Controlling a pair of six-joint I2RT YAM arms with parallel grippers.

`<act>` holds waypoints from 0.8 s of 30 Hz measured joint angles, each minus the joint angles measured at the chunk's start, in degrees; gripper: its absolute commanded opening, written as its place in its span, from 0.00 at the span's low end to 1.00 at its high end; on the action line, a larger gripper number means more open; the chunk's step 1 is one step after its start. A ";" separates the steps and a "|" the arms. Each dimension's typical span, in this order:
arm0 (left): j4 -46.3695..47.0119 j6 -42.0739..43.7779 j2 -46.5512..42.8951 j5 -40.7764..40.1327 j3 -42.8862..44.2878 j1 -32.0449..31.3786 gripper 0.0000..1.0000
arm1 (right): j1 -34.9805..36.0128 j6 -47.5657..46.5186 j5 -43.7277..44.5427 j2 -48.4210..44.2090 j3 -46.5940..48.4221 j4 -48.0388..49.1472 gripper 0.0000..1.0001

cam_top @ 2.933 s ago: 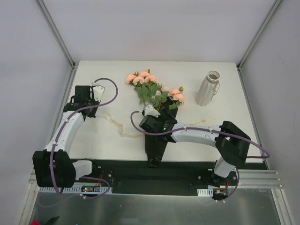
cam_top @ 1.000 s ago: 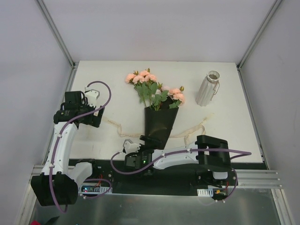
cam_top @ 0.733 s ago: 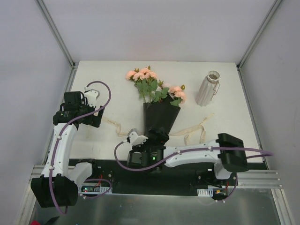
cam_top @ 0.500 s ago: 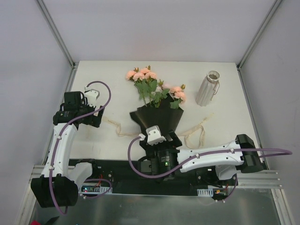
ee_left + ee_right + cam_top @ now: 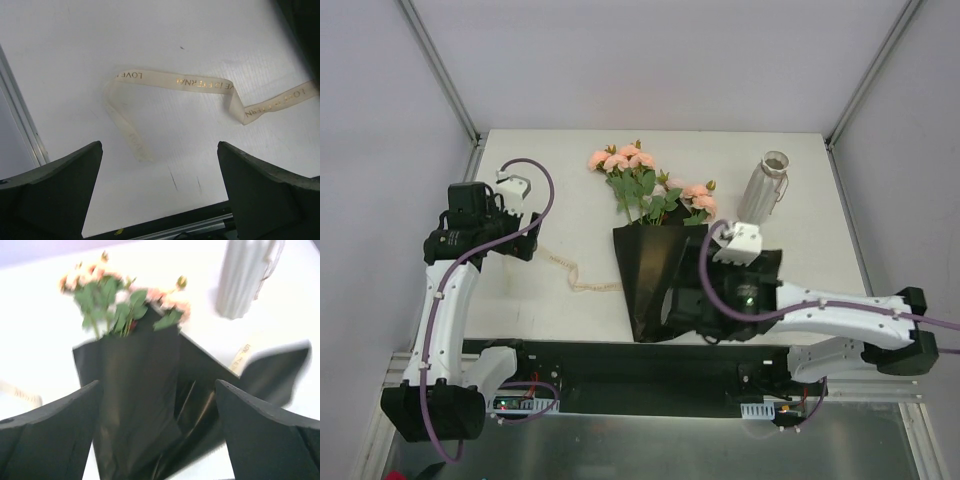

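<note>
A bunch of pink flowers [image 5: 642,183] lies on the white table [image 5: 550,190], its stems in a black paper wrap [image 5: 650,275]. The wrap is spread open, with a flap out to the right [image 5: 765,265]. My right gripper [image 5: 710,300] hovers over the wrap, open, and holds nothing. The right wrist view, blurred, shows the wrap [image 5: 140,385] between that gripper's [image 5: 157,440] wide-apart fingers, with the flowers [image 5: 120,295] beyond. At the table's left side my left gripper [image 5: 517,243] is open above a cream ribbon [image 5: 575,277]. The left wrist view shows the ribbon [image 5: 175,82] ahead of this gripper [image 5: 160,200].
A ribbed white vase [image 5: 763,190] stands at the back right, also in the right wrist view as the vase [image 5: 245,275]. A second stretch of ribbon [image 5: 241,356] lies by the wrap's right flap. Grey walls enclose the table. A black rail [image 5: 620,365] runs along the near edge.
The right arm moved slightly to the right and rose over the wrap, whose right flap has opened out. The left gripper rose slightly and opened.
</note>
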 measured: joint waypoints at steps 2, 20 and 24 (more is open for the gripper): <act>-0.37 -0.17 0.04 0.44 1.25 -0.37 0.99 | -5.97 -1.75 0.09 -3.39 3.21 0.07 0.96; -3.58 -0.72 -0.94 2.89 1.79 -0.68 0.99 | -38.16 -42.86 -49.22 -13.18 -27.45 46.82 0.82; -4.02 -0.70 -2.14 2.86 1.79 -0.68 0.99 | -38.60 -46.14 -55.87 -11.91 -27.12 54.21 0.73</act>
